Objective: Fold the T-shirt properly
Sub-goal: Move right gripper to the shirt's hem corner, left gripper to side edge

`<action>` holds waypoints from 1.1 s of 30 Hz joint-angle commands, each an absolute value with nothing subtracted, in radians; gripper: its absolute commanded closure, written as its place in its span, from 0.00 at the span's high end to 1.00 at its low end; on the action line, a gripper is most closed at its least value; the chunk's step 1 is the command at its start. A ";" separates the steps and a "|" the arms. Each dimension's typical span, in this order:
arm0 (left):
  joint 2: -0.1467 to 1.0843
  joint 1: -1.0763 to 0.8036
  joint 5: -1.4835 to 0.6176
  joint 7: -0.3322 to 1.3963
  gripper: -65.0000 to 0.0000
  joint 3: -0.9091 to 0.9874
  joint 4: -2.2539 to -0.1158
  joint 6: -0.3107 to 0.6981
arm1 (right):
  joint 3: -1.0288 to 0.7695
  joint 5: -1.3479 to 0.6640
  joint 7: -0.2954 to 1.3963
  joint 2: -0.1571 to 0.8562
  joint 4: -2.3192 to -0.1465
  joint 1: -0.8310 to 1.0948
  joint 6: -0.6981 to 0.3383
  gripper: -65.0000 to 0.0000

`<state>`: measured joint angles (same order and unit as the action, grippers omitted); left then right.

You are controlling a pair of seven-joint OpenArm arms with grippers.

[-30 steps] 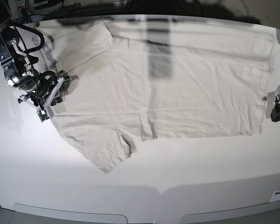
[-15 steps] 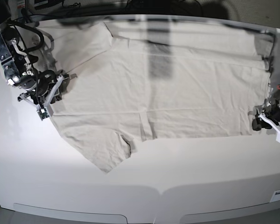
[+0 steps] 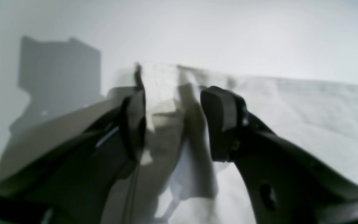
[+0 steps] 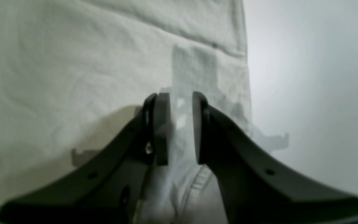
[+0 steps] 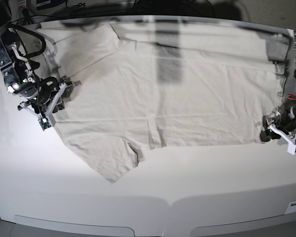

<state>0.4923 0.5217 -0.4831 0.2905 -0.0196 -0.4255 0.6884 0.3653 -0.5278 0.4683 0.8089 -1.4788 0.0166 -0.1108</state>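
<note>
The pale grey-beige T-shirt (image 5: 187, 98) lies spread flat across the white table (image 5: 187, 182), with one sleeve pointing toward the front left. My right gripper (image 5: 54, 101) sits at the shirt's left edge. In the right wrist view the right gripper (image 4: 179, 105) has its jaws narrowly apart, empty above the flat T-shirt (image 4: 73, 62) near a hemmed edge. My left gripper (image 5: 270, 129) is at the shirt's front right corner. Seen from the left wrist, the left gripper (image 3: 176, 102) stands about half open, a bunched corner of T-shirt (image 3: 306, 109) rising between its fingers.
Dark cables and equipment (image 5: 79, 6) line the table's back edge. Bare white table surface runs along the front, below the shirt. A dark shadow band (image 5: 167, 64) falls across the middle of the shirt.
My left arm came in from the right edge onto the shirt's front right corner, and its jaws narrowed slightly. The right gripper stayed at the left edge.
</note>
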 commanded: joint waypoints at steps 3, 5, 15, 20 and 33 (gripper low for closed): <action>0.491 0.541 -0.472 0.308 0.36 -0.020 -0.432 0.698 | 0.354 -0.525 0.448 0.831 -1.490 0.000 -0.109 0.20; 0.493 0.541 -0.471 0.300 0.25 -0.020 -0.432 0.698 | 0.354 -0.524 0.448 0.833 -1.490 0.000 -0.109 0.20; 0.526 0.540 -0.472 0.254 0.00 -0.020 -0.432 0.698 | 0.354 -0.539 0.407 0.841 -1.490 -0.072 -0.108 0.21; 0.519 0.540 -0.474 0.261 0.00 -0.020 -0.432 0.698 | 0.358 -0.648 0.493 0.836 -1.487 -0.205 -0.109 0.21; 0.461 0.515 -0.475 0.264 0.00 -0.020 -0.432 0.698 | 0.694 -0.802 0.526 0.779 -1.047 -0.657 -0.190 0.21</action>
<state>0.4511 0.5022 -0.4915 0.2386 -0.0196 -0.4267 0.6914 0.7090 -0.7994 0.5442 0.7635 -1.0294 -0.6285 -0.1898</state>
